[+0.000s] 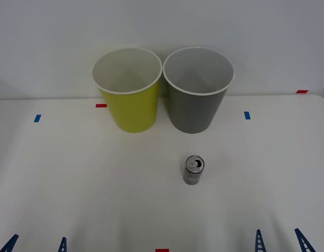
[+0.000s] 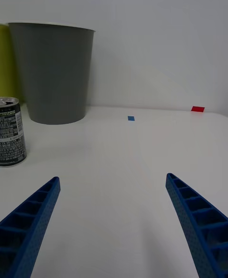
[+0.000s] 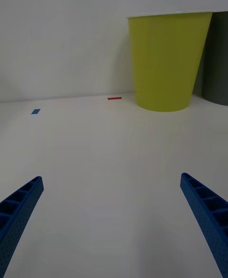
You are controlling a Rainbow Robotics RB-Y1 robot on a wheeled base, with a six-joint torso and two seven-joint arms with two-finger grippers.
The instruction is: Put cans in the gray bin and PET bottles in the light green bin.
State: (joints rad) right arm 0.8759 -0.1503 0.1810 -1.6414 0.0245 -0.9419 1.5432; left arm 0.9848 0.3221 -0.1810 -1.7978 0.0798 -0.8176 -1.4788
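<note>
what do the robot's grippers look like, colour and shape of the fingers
Both grippers have two bright blue fingers each. The left gripper shows long, tapering fingers with a row of open ribbed cells along the side and a finely dotted face. The right gripper has the same build: ribbed, wedge-shaped blue fingers narrowing to thin tips. No cables or markings are visible on them.

A plain white wall (image 1: 51,31) rises directly behind the white table (image 1: 88,184), meeting it along the table's far edge. Small blue tape marks (image 1: 37,118) and red tape marks (image 1: 101,105) lie on the table near that edge. Another red mark (image 1: 162,250) sits at the table's near edge.
</note>
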